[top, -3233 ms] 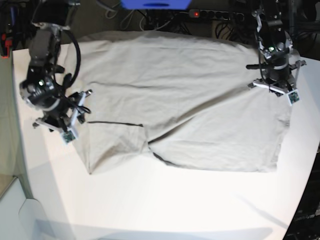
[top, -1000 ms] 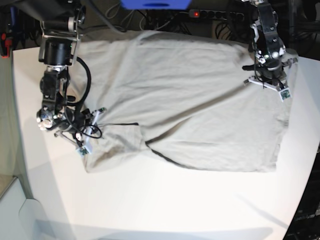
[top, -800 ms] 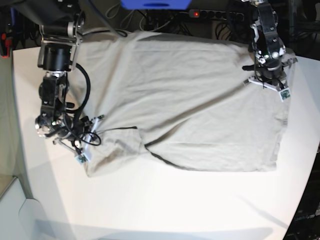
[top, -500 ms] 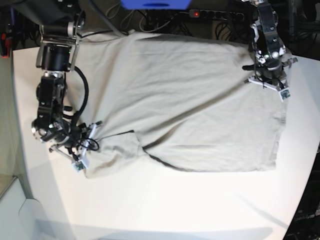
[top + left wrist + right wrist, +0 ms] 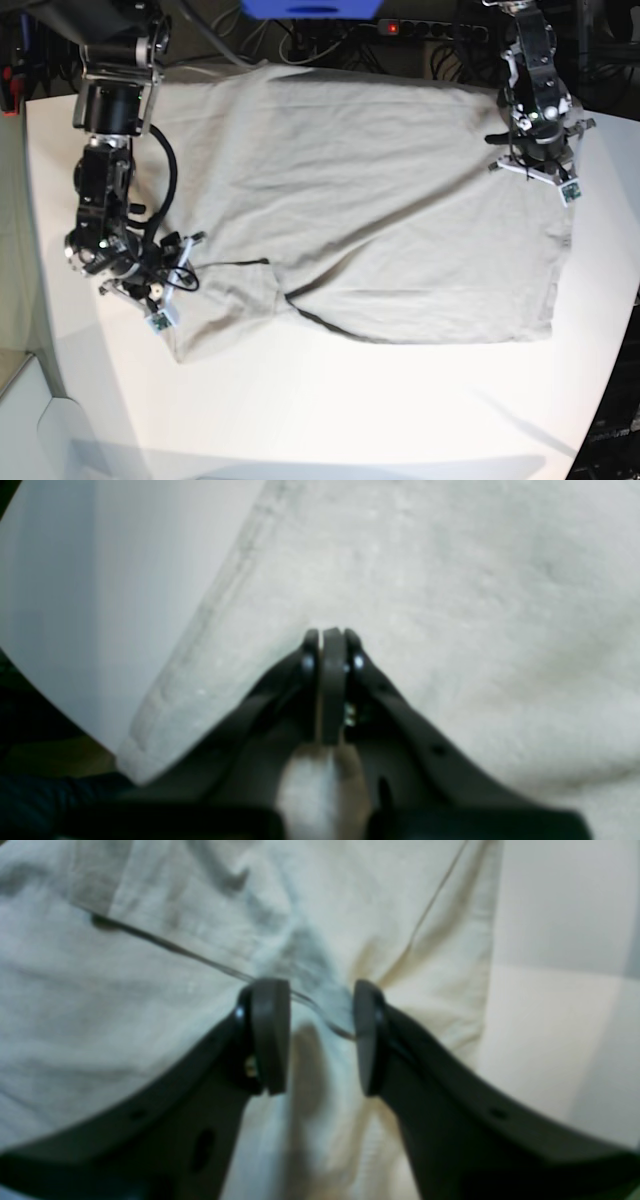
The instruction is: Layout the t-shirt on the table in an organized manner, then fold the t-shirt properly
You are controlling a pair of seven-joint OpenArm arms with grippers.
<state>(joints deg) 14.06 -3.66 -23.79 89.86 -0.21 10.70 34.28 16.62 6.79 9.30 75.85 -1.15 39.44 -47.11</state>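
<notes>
Here, from my seat, the plain light beige-grey cotton t-shirt (image 5: 370, 200) lies spread over the large smooth white tabletop (image 5: 330, 410), its long axis running across the base view. At that view's left, my right arm's fingers (image 5: 320, 1035) stand parted over the sleeve end, with a dark seam line and a crumpled ridge of cloth between them; they grasp nothing that I can see. That sleeve is bunched and folded under, so I judge the next move turns on this corner, and the right arm is the nearer one. Across at the view's right, my left arm's fingers (image 5: 327, 650) are clenched tight over the hem end, just inside the stitched edge. Whether any cloth is pinched there I cannot tell; the wrist picture is blurred and the tips hide the contact.
</notes>
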